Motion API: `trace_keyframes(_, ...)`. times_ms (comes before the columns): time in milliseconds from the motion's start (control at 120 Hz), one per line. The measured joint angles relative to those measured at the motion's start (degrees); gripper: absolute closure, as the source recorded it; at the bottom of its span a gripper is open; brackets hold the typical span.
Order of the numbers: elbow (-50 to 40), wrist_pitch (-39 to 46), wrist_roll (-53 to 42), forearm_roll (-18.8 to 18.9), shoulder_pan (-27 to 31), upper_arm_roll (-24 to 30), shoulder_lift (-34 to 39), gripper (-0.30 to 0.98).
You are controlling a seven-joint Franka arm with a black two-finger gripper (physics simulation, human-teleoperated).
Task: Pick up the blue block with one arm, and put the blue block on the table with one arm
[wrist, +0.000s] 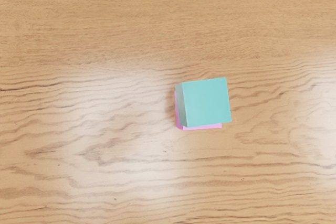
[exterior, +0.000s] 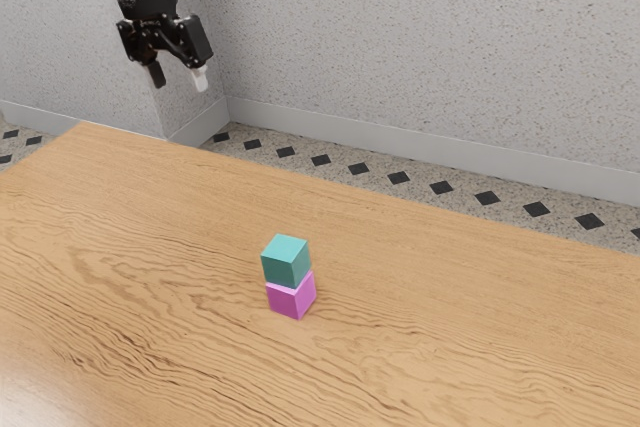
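Blue block (exterior: 286, 261), teal-toned, sits atop magenta block (exterior: 291, 298) on wood-grain tabletop (exterior: 450, 347), edges slightly out of line. Black end effector (exterior: 178, 77) hangs well apart from blocks, toward exterior view's upper left, its 2 fingers (exterior: 200, 80) spread; speckled gray wall (exterior: 420, 37) stands behind.

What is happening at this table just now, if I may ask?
Nothing is being handled at this moment. The arm's black gripper hangs open and empty, high up toward the exterior view's upper left. On the wooden table, the blue block, more of a teal, sits on top of a pink block, turned slightly against it. The task is to pick up the blue block and put it on the table; that is not yet done.
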State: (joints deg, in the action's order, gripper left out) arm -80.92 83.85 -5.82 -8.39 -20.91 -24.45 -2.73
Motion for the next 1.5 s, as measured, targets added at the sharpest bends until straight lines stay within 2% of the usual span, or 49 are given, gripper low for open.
trace_keyframes(58,-0.40,0.81,0.12,0.48,1.84,-0.12,-0.34,0.03)
trace_keyframes(183,-0.57,2.60,0.42,1.07,10.00,-0.18,-3.35,0.03)
trace_keyframes(300,-1.05,6.26,0.76,2.54,7.80,0.66,-8.97,0.03)
trace_keyframes(367,-5.75,10.00,0.95,2.82,8.07,2.63,-9.30,0.03)
trace_keyframes(442,-13.80,14.84,1.67,3.20,12.87,8.57,-6.60,0.03)
trace_keyframes(508,-19.29,19.10,2.30,3.42,14.60,11.02,-4.40,0.03)
trace_keyframes(717,-21.89,29.88,4.21,2.62,14.09,17.09,-7.16,0.03)
trace_keyframes(850,-23.80,33.82,6.05,2.20,12.13,18.89,-7.63,0.03)
trace_keyframes(1025,-36.03,36.56,8.79,2.08,12.05,22.37,0.69,0.03)
trace_keyframes(1150,-38.91,37.51,10.38,2.16,12.49,24.82,2.90,0.03)
trace_keyframes(1358,-38.86,41.06,13.43,2.68,10.37,25.50,-0.79,0.04)
trace_keyframes(1500,-37.59,44.69,14.99,4.66,12.08,25.53,-3.89,0.04)
